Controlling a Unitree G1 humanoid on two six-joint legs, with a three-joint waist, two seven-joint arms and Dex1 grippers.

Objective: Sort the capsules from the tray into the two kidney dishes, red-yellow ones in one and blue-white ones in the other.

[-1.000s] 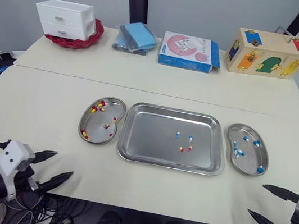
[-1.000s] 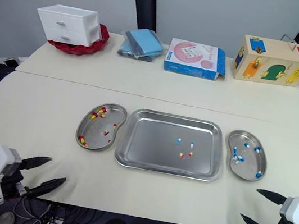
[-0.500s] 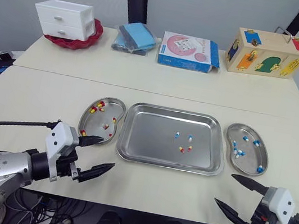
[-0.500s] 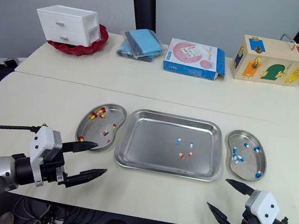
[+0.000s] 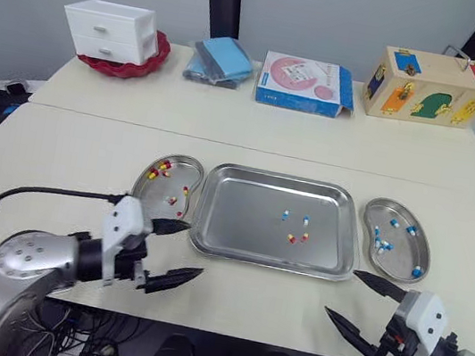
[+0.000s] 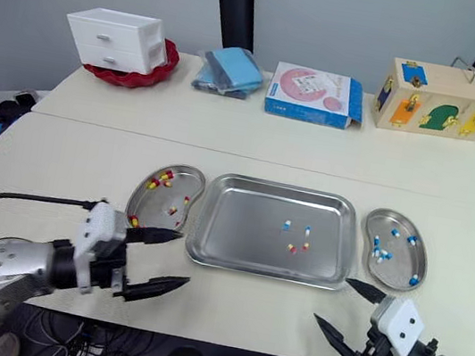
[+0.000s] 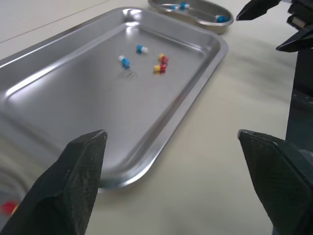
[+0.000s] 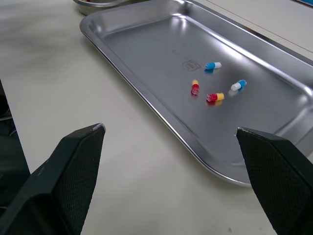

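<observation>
Left gripper (image 5: pixel 194 249) open, empty, fingers spread wide. It has come up from the table's near edge over the last second and now hangs just off the near-left corner of the steel tray (image 5: pixel 239 225), beside the left kidney dish (image 5: pixel 142 188). Right gripper (image 5: pixel 341 292) also open and empty. It has come forward the same way and sits near the tray's near-right corner, short of the right kidney dish (image 5: pixel 368 219). Neither touches anything.

Capsules unmoved: four left in the tray, right of its middle. Two are blue-white capsules (image 5: pixel 285 214), and two are red-yellow capsules (image 5: pixel 290 238) just nearer the tray's near edge, all close together. Left dish already holds red-yellow ones, right dish blue-white ones.

Meaning: this is an approach, no pick started yet. Sorting looks mostly done, with four to go. The cluster is tight, so whichever gripper goes in likely needs to narrow its fingers to take one capsule without nudging its neighbours.
</observation>
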